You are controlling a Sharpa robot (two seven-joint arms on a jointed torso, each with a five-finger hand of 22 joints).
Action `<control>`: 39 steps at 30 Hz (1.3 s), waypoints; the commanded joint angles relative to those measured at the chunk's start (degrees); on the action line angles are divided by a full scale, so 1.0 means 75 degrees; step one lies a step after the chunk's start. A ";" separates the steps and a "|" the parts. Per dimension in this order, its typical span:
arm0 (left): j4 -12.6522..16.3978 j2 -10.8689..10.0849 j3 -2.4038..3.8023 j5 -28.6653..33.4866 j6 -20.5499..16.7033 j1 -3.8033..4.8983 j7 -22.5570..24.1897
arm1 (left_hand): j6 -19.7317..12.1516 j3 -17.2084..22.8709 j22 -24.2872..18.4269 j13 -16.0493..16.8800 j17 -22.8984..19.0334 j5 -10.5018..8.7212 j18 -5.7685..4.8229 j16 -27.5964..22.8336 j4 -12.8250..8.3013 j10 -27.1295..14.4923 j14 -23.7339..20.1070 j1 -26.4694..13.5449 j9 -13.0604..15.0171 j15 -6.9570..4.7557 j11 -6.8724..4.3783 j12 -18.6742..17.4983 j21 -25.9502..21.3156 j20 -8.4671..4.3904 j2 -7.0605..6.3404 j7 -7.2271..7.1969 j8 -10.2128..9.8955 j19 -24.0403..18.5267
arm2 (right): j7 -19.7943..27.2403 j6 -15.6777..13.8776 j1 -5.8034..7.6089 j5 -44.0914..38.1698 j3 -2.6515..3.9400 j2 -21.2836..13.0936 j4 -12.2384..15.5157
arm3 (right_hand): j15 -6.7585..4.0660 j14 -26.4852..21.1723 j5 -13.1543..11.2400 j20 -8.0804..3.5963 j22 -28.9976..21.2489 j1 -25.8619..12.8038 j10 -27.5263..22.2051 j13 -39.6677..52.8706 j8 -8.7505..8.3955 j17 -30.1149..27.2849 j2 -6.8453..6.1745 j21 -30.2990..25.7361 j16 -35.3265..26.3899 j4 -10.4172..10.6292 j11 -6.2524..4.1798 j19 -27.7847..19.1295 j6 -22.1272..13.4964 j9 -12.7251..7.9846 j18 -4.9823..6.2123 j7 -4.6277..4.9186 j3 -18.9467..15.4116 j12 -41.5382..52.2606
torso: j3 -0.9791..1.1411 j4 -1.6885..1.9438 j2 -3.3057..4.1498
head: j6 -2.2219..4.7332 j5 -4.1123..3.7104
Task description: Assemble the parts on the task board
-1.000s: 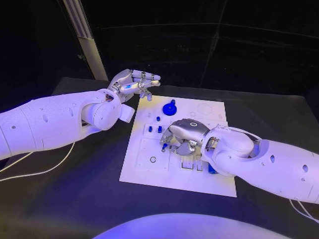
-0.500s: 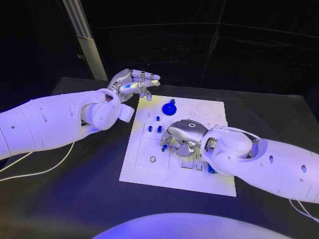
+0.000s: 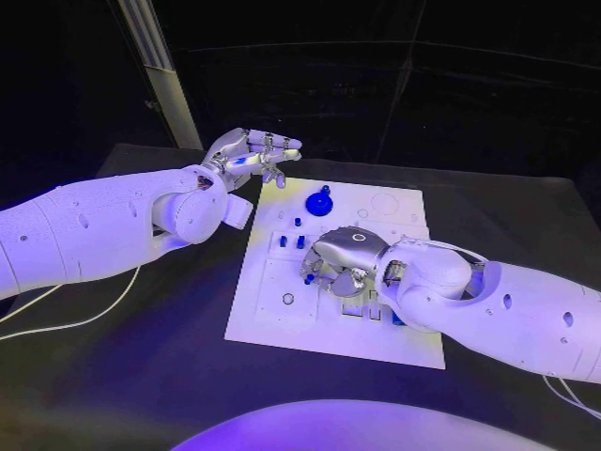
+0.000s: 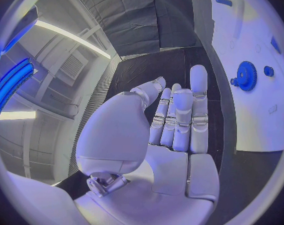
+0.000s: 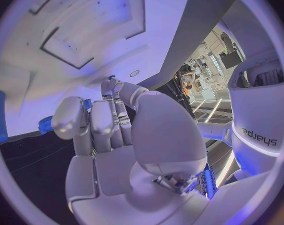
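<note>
The black table [image 3: 138,376] carries the white task board [image 3: 281,319], which lies at its middle with its far edge toward the table's back edge. The right arm [image 3: 545,319] reaches in over the board's near right corner, and its right hand [image 3: 344,263] hangs palm down over the middle of the board; in the right wrist view its fingers [image 5: 101,122] lie curled close together above the white plate, and I cannot tell whether they pinch one of the small parts beneath them. The left arm [image 3: 84,230] ends just off the board's far left corner, where the left hand [image 3: 254,155] is raised above the table, fingers straight, side by side and holding nothing. A blue gear [image 3: 319,201] sits on the board near its far edge. Two small blue pegs [image 3: 291,242] stand by the left edge, just left of the right hand. A blue part [image 3: 399,319] lies at the near right, partly hidden by the right arm.
</note>
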 commanded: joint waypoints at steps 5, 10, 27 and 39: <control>0.0003 0.0001 0.0006 0.0027 0.0019 0.0013 0.0012 | -0.0017 -0.0018 -0.0009 -0.0010 -0.0006 0.0042 0.0106 -0.0030 -0.0018 -0.0040 -0.0050 0.0051 -0.0006 0.0009 -0.0011 0.0027 -0.0032 0.0010 0.0027 0.0046 0.0025 -0.0060 | -0.0125 0.0191 0.0004 -0.0584 -0.0019 0.0044 0.0047 | -0.0032 0.0179 0.0030 -0.0032 -0.0006 -0.0068 0.0023 -0.0016 -0.0049 -0.0028 0.0037 0.0030 0.0008 0.0009 0.0003 0.0017 0.0054 -0.0009 -0.0108 0.0010 -0.0021 -0.0053 | 0.0000 0.0000 -0.0003 | -0.0003 -0.0016; -0.0001 -0.0003 0.0006 0.0027 0.0020 0.0013 0.0004 | -0.0017 -0.0018 -0.0009 -0.0010 -0.0006 0.0042 0.0106 -0.0030 -0.0018 -0.0040 -0.0050 0.0051 -0.0006 0.0009 -0.0011 0.0027 -0.0032 0.0010 0.0027 0.0046 0.0025 -0.0060 | -0.0132 0.0232 0.0003 -0.0674 -0.0034 0.0051 0.0076 | -0.0031 0.0175 0.0043 -0.0029 -0.0007 -0.0133 0.0027 -0.0022 -0.0060 -0.0036 0.0010 0.0033 0.0012 0.0029 0.0000 0.0008 0.0057 -0.0010 -0.0107 0.0007 -0.0077 -0.0069 | 0.0001 0.0002 0.0000 | -0.0006 -0.0022; -0.0021 -0.0010 0.0006 0.0027 0.0032 0.0014 -0.0020 | -0.0017 -0.0026 -0.0016 -0.0011 -0.0022 0.0041 0.0106 -0.0032 -0.0021 -0.0051 -0.0057 0.0056 -0.0005 0.0010 -0.0008 0.0040 -0.0040 0.0011 0.0027 0.0049 0.0029 -0.0058 | 0.0102 -0.0979 0.0002 -0.0336 -0.0043 -0.0183 0.0180 | 0.0253 -0.0095 0.0526 0.0227 -0.1426 -0.0541 -0.1298 -0.0481 -0.0431 -0.0949 -0.0304 -0.0847 -0.0667 0.0257 0.0371 -0.0609 -0.1141 -0.0041 0.0133 0.0341 -0.0756 -0.0194 | 0.0010 -0.0004 -0.0007 | 0.0038 -0.0047; -0.0036 -0.0035 0.0004 0.0027 0.0039 0.0013 -0.0032 | -0.0015 -0.0028 -0.0019 -0.0012 -0.0025 0.0041 0.0106 -0.0030 -0.0021 -0.0057 -0.0059 0.0059 -0.0005 0.0011 -0.0007 0.0046 -0.0044 0.0011 0.0031 0.0049 0.0032 -0.0057 | -0.0036 -0.1193 0.0305 0.0411 -0.0009 -0.1504 0.0947 | 0.0207 -0.0039 0.0679 0.0208 -0.1124 -0.0567 -0.1001 -0.0481 -0.0350 -0.0946 -0.0301 -0.0666 -0.0618 0.0319 0.0302 -0.0413 -0.0881 -0.0006 0.0077 0.0288 -0.0809 0.0047 | 0.0003 -0.0019 -0.0018 | 0.0203 -0.0216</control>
